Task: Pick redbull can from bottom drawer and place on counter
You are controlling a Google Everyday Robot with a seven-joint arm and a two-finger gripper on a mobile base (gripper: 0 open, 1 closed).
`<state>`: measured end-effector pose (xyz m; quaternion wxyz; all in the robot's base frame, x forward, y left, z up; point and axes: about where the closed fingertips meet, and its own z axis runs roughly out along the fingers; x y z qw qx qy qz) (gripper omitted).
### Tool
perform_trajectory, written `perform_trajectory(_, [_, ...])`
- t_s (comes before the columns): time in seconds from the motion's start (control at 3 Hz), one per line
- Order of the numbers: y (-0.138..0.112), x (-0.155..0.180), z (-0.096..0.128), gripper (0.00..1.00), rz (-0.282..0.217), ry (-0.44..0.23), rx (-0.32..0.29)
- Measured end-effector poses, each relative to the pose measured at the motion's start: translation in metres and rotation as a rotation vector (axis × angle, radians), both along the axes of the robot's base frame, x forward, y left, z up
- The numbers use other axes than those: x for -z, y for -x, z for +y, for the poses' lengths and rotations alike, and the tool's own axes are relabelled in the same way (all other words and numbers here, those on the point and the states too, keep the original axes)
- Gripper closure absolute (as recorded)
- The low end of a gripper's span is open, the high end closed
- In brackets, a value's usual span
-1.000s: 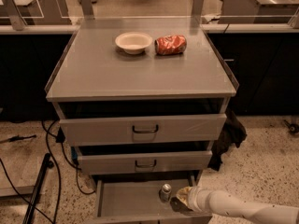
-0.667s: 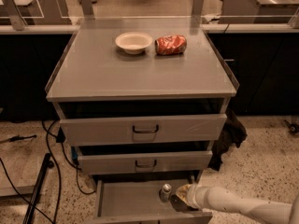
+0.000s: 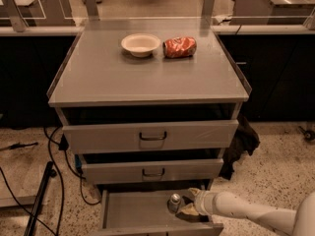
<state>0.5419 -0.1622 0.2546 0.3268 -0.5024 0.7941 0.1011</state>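
At the frame's bottom, the end effector (image 3: 188,206) reaches into the open bottom drawer (image 3: 133,214) just beside the upright redbull can (image 3: 174,202), likely lining up a grasp. It is partly open. Higher up, the tabletop (image 3: 147,77) carries a bowl (image 3: 141,44) and a crushed can (image 3: 179,47).

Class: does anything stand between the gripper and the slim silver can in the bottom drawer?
Nothing visible does. The gripper is close beside the slim silvery redbull can, on its right in the picture, inside the open grey metal bottom drawer.

hand (image 3: 186,206) beside redbull can (image 3: 174,202), bottom drawer (image 3: 133,213)
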Motion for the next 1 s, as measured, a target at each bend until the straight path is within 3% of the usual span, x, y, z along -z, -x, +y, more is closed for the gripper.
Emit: perform_trajectory(1.0, [-0.021, 0.045, 0.013, 0.43, 0.078, -0.061, 0.002])
